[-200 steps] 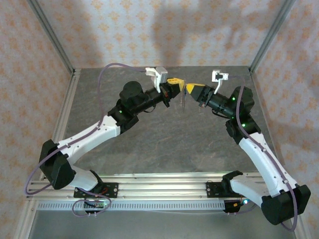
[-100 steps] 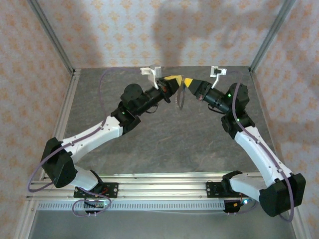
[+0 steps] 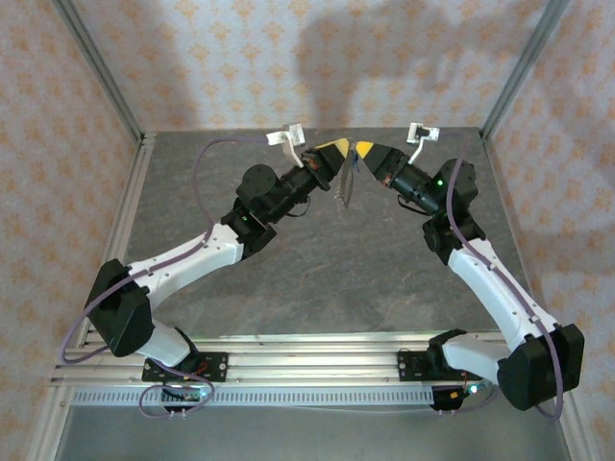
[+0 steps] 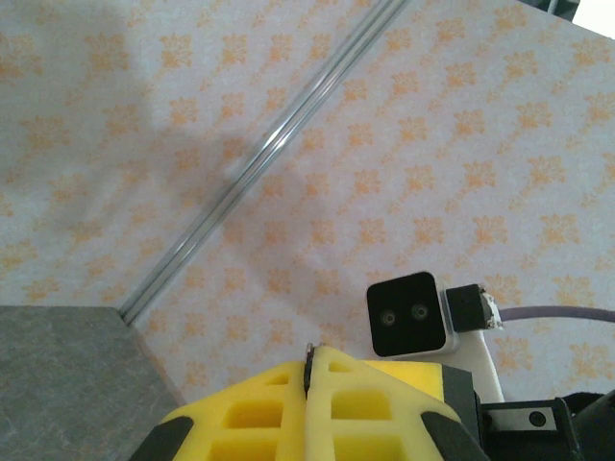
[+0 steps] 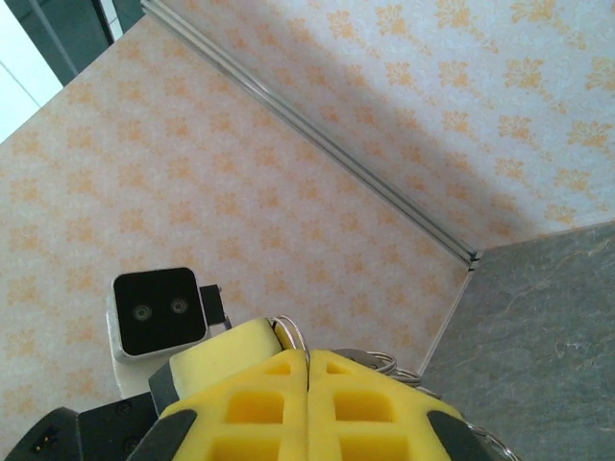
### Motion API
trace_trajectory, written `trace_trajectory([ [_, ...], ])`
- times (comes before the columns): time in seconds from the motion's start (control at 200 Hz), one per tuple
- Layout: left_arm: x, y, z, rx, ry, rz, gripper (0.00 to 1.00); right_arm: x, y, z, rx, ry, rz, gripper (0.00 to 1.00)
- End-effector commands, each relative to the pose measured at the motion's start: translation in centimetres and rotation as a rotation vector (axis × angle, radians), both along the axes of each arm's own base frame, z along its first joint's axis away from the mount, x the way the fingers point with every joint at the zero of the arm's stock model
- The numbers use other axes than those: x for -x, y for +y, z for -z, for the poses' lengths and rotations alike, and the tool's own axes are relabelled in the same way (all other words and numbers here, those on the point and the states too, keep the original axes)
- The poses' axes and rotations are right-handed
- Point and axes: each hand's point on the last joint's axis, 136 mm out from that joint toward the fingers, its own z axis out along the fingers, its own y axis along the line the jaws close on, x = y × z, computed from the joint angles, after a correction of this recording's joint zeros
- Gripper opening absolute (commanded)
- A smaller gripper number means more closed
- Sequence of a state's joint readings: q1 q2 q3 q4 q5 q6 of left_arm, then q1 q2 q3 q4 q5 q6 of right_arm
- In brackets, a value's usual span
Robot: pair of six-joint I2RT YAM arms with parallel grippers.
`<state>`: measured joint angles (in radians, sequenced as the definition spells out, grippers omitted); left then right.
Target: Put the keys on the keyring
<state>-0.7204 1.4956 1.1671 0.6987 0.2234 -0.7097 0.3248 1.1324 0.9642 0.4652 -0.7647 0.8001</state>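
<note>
Overhead view: two robot arms reach up and inward so that their yellow-tipped ends almost meet at the upper centre of the frame, high above the grey desk [image 3: 317,274]. The left pincer [image 3: 334,148] comes in from the left and the right pincer [image 3: 362,149] from the right. Their tips sit just beside each other, pointing at one another. Below the small gap between them, the keyring [image 3: 347,184] hangs as a thin pale strand. Its long axis runs almost straight down the frame, drifting slightly left at the lower end. Its top sits a touch closer to the right tip, so the right arm looks the nearer.

Left wrist view: the left pincer [image 4: 312,363] is at the bottom centre, its yellow pads pressed together. A tiny sliver of grey metal pokes up from the seam between them. This is most likely the key [image 4: 309,350], though its blue head is hidden, so that is a judgement.

Right wrist view: the right pincer [image 5: 307,357] is at the bottom centre, pads together. Fine pale wire loops of the keyring [image 5: 285,332] curl out to the left of the pads and again to their right, which suggests the ring is clamped there.

The coming move seems to depend on the key's tip, lying just left of the ring and level with it, meeting that thin wire.
</note>
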Motion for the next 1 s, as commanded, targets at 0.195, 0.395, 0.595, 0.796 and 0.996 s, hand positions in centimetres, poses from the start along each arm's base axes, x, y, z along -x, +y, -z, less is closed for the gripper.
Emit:
trace_trajectory([
  [0.195, -0.3, 0.8, -2.3, 0.158, -0.024, -0.017, 0.0, 0.0, 0.1, 0.2, -0.05, -0.002, -0.008, 0.0],
  [0.395, -0.8, 0.7, -2.1, 0.185, -0.009, -0.019, 0.0, 0.0, 0.1, 0.8, -0.071, 0.015, -0.014, 0.0],
  [0.595, -0.9, 0.6, -2.1, 0.209, -0.006, -0.014, 0.0, 0.0, 0.5, 1.1, -0.084, 0.024, -0.026, 0.0],
  [0.796, -1.1, 0.6, -2.0, 0.228, 0.001, -0.011, 0.0, 0.1, 1.3, 1.3, -0.085, 0.029, -0.044, 0.0],
  [0.996, -1.2, 0.5, -2.0, 0.23, 0.005, -0.009, 0.0, 0.2, 1.9, 1.6, -0.085, 0.034, -0.053, 0.0],
])
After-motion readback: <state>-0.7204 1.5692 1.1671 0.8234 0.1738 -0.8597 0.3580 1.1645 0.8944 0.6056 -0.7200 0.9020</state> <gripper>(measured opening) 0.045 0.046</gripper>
